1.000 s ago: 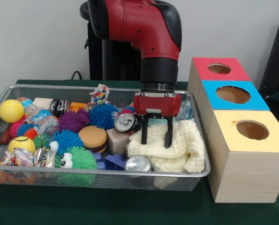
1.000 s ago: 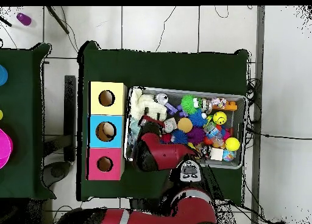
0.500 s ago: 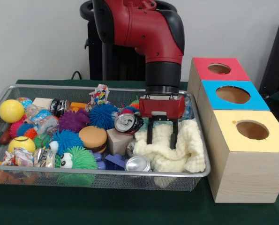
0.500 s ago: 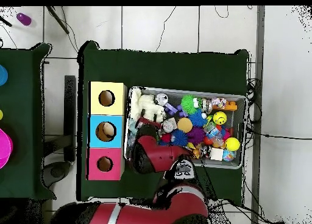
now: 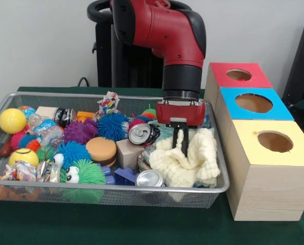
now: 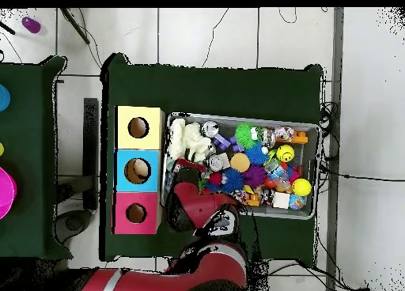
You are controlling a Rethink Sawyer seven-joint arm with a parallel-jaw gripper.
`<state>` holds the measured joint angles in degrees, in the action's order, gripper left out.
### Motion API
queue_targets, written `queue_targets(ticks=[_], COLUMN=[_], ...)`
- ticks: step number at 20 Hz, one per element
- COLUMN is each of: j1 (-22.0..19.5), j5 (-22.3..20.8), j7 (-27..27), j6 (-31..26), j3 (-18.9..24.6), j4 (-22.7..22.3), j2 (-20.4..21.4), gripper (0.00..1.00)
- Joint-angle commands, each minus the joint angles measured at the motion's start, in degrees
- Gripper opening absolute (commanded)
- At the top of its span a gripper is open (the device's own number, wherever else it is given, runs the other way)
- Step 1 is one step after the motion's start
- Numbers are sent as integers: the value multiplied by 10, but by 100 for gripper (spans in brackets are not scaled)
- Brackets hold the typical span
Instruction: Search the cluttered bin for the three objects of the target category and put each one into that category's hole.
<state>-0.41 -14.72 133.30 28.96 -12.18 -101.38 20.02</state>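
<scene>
A cream knitted cloth (image 5: 190, 158) lies bunched in the right end of the wire bin (image 5: 111, 190). My gripper (image 5: 182, 151) points down at a slant into it, its fingers pinched together on a raised fold of the cloth. Two crushed drink cans show, one (image 5: 142, 133) just left of the gripper and one (image 5: 150, 178) by the bin's front rim. Right of the bin stand three boxes, each with a hole on top: red (image 5: 238, 75), blue (image 5: 254, 103) and yellow (image 5: 274, 142). From overhead the cloth (image 6: 183, 140) shows beside the yellow box (image 6: 138, 127), and the arm hides the gripper.
The rest of the bin is packed with spiky rubber balls (image 5: 112, 125), a toy burger (image 5: 101, 150), a wooden block (image 5: 127, 153), yellow balls (image 5: 12, 120), a green fuzzy toy with eyes (image 5: 83, 174) and crumpled wrappers. The boxes stand close against the bin's right side.
The gripper has moved right over the cloth and closed from open onto it. The cloth has been drawn into a tighter bunch.
</scene>
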Motion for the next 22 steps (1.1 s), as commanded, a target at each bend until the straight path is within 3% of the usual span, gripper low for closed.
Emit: queue_targets(ticks=[1, 6, 8, 11, 13, 16, 22], j1=[9, 6, 10, -5, -8, -36, -78], j5=[5, 0, -5, -19, -33, -47, -75], j7=[40, 40, 31, -2, -40, -55, -45], j6=[-33, -58, -85, -200, -246, -305, -330], j3=[9, 5, -3, -2, -9, 24, 71], j4=[-13, -20, -25, -26, 6, 22, 10], j2=[-23, -2, 24, 128, 162, 183, 210], gripper=[0, 0, 0, 0, 0, 0, 0])
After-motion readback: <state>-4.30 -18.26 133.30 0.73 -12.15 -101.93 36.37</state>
